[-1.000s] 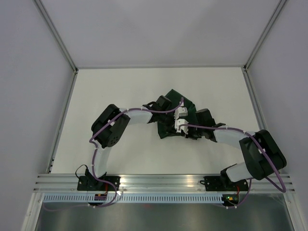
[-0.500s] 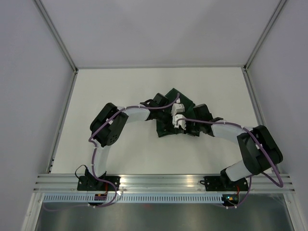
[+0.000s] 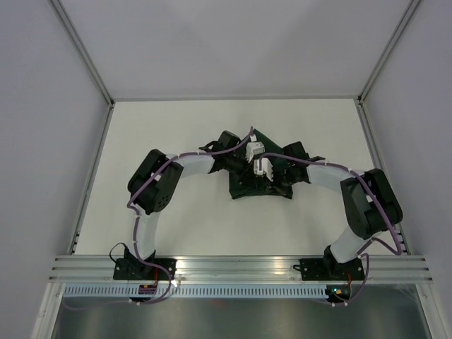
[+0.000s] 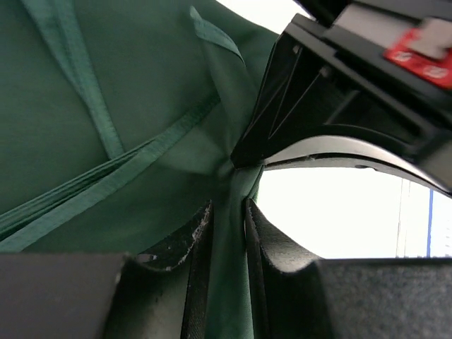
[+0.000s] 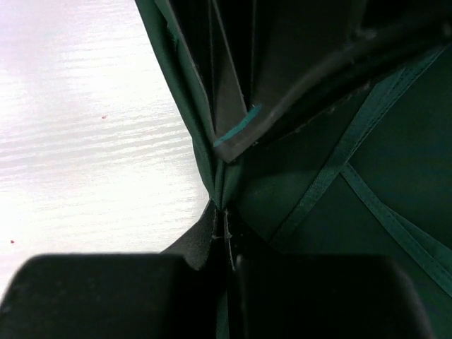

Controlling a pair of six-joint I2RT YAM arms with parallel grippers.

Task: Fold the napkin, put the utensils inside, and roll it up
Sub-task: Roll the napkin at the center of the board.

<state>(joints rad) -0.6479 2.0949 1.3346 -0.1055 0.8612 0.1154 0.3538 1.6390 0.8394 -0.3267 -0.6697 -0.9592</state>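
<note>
The dark green napkin (image 3: 260,185) lies bunched at mid-table, lifted where both grippers meet over it. My right gripper (image 3: 265,168) is shut on a gathered fold of the napkin (image 5: 339,212), with the cloth pinched at the tips of the gripper (image 5: 223,212). My left gripper (image 3: 254,150) stands slightly open. A strip of napkin (image 4: 106,106) runs loosely between the parted fingers of that gripper (image 4: 227,209). The right gripper's black body (image 4: 339,92) sits close in front of the left one. The utensils are out of view.
White tabletop (image 3: 176,134) surrounds the cloth, bounded by metal frame rails (image 3: 92,169) at left, right and back. The two arms arch inward and nearly touch above the napkin. An aluminium rail (image 3: 240,267) carries the arm bases at the near edge.
The right gripper has closed on the napkin while the left gripper's jaws have parted. Both wrists have shifted toward the far side and left, and the cloth's near edge lies a little flatter.
</note>
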